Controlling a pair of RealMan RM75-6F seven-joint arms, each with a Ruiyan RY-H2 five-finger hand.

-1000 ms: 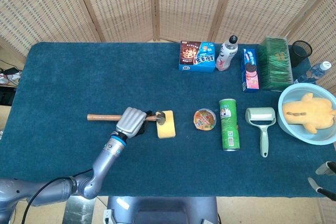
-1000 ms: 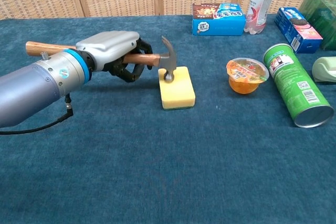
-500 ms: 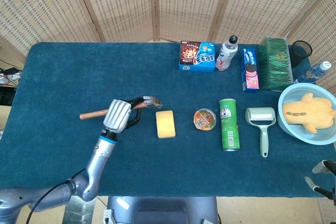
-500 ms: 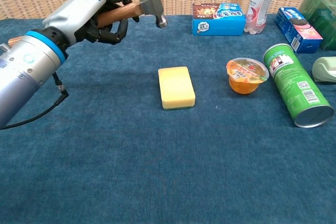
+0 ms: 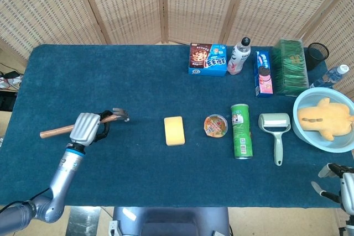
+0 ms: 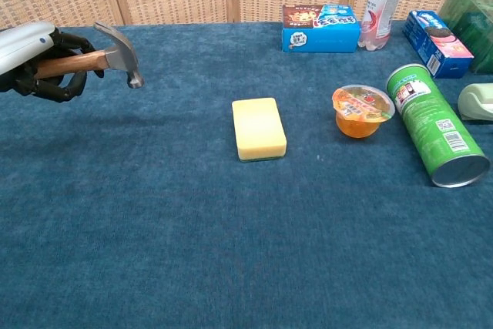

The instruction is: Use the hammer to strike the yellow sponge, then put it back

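Observation:
The yellow sponge (image 5: pixel 175 130) (image 6: pixel 259 129) lies flat on the blue table, near the middle. My left hand (image 5: pixel 88 127) (image 6: pixel 37 61) grips the wooden handle of the hammer (image 5: pixel 83 125) (image 6: pixel 98 55), well left of the sponge. The metal head points right and hangs above the cloth in the chest view. At the bottom right corner of the head view, over the table's front right corner, my right hand (image 5: pixel 335 183) shows only partly, with fingers apart and nothing in it.
Right of the sponge sit a jelly cup (image 5: pixel 215 125), a green can on its side (image 5: pixel 241 131) and a lint roller (image 5: pixel 275 127). A blue bowl with a yellow plush (image 5: pixel 324 119) stands far right. Boxes (image 5: pixel 208 59) and a bottle (image 5: pixel 239 56) line the back.
The hammer head rested on the sponge a second ago. My left hand then lifted it and has carried it leftward, away from the sponge. The sponge has not moved.

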